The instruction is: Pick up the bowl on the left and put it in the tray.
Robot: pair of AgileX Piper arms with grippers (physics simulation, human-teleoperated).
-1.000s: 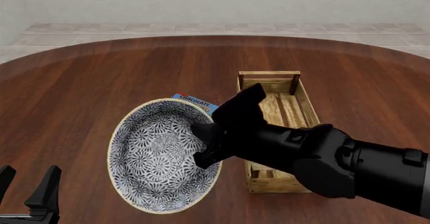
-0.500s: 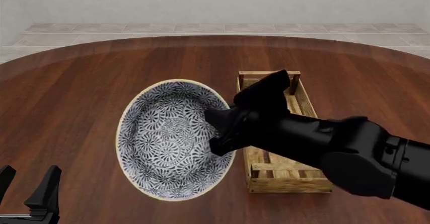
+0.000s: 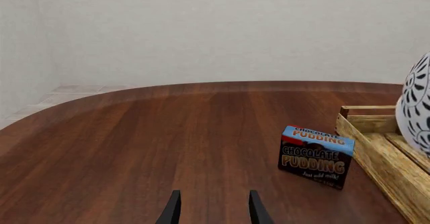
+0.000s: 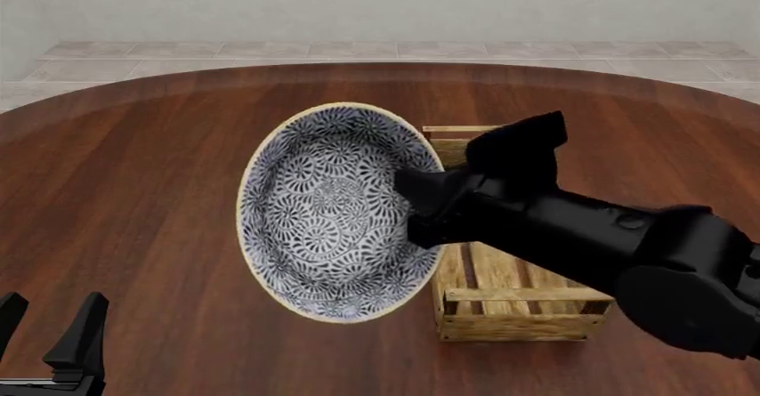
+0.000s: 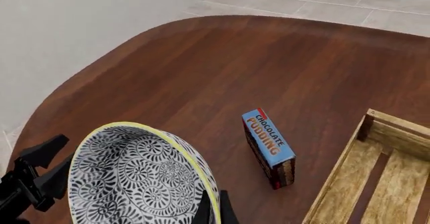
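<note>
Glazed patterned ceramic bowl (image 4: 327, 214), pale rough-slatted wood tray (image 4: 513, 318), printed cardboard pudding box (image 3: 315, 156), polished dark-wood table (image 4: 142, 173).

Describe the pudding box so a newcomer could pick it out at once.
On the round wooden table, find the long light-wood tray. Just beside it stands a small box, the only printed thing here: blue top, dark sides, "Chocolate Pudding" lettering.

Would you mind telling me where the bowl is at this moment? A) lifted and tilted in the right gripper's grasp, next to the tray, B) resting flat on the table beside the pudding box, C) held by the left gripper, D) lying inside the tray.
A: the right gripper pinches the rim of the bowl, which hangs tilted beside the tray, not in it.
</note>
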